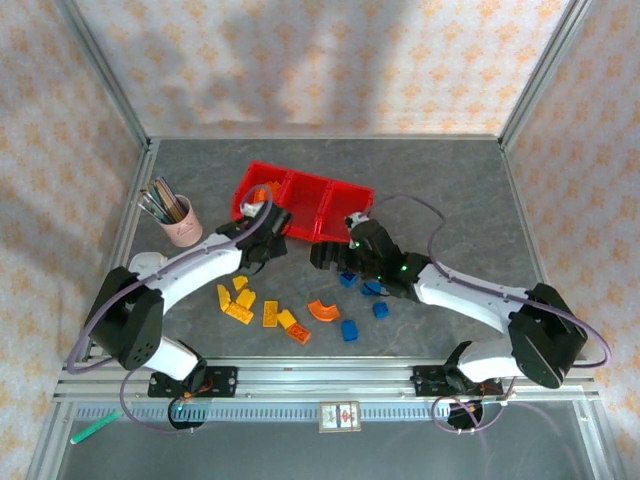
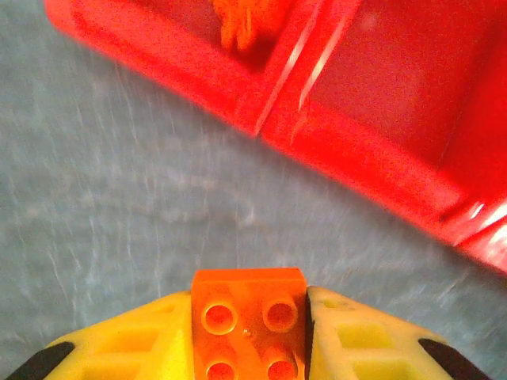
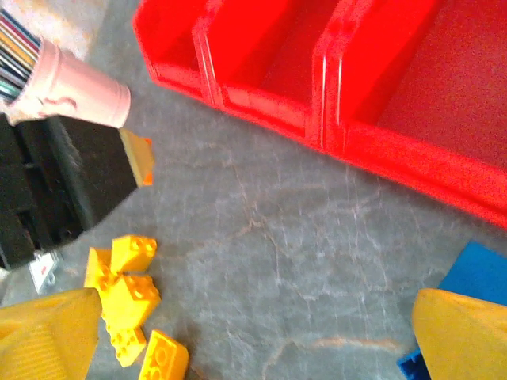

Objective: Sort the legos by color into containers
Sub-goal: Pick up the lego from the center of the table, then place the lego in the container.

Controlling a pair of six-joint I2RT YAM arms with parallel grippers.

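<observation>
Left gripper (image 2: 249,321): my two yellow fingers (image 2: 360,336) were clamped on an orange brick (image 2: 249,324), one finger against each side, studs facing the wrist camera.
Left gripper position: in the top view it (image 1: 262,248) sat just beside the near wall of the red three-bin tray (image 1: 340,183), toward its left end.
Orange brick height: it was held clear of the table.
Right gripper (image 3: 253,340): my fingers (image 3: 47,336) stood wide apart with bare table between them, gripping nothing.
Right gripper position: in the top view it (image 1: 335,258) was near the tray's near wall, right of the left gripper and apart from it.
Tray (image 2: 356,158): it lay on the table ahead of both grippers, angled, with its left end farther away.
Left bin contents: orange pieces (image 1: 262,192) lay inside.
Yellow bricks (image 1: 240,300): they were clustered on the table near the left arm, below the left gripper in the top view; in the right wrist view they (image 3: 127,289) lay beside my left finger.
Blue bricks (image 1: 349,329): they were scattered on the table under and near the right gripper; in the right wrist view one (image 3: 475,277) appeared beside my right finger.
Orange arch piece (image 1: 322,310): it lay on the table between the yellow and the blue groups.
Pink cup (image 1: 183,225): it stood upright left of the tray, holding pens (image 1: 160,200).
</observation>
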